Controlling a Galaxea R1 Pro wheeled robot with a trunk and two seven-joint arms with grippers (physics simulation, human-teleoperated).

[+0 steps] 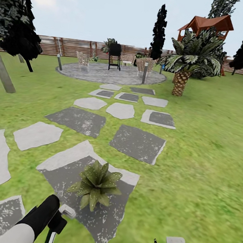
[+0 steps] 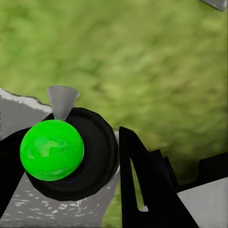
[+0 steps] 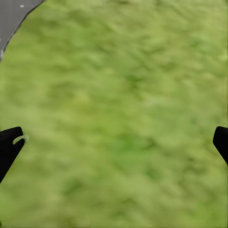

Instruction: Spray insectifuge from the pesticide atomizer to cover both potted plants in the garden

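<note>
Left pincer [image 2: 71, 190] grips the atomizer [image 2: 52, 149] just short of the potted plant [image 1: 96, 184].

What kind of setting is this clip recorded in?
A simulated fenced back garden, by the look of it: green lawn crossed by grey stepping stones, a brown slatted wooden fence along the far edge, and a round paved patio with chairs. A small potted plant sits on the nearest stone.
</note>
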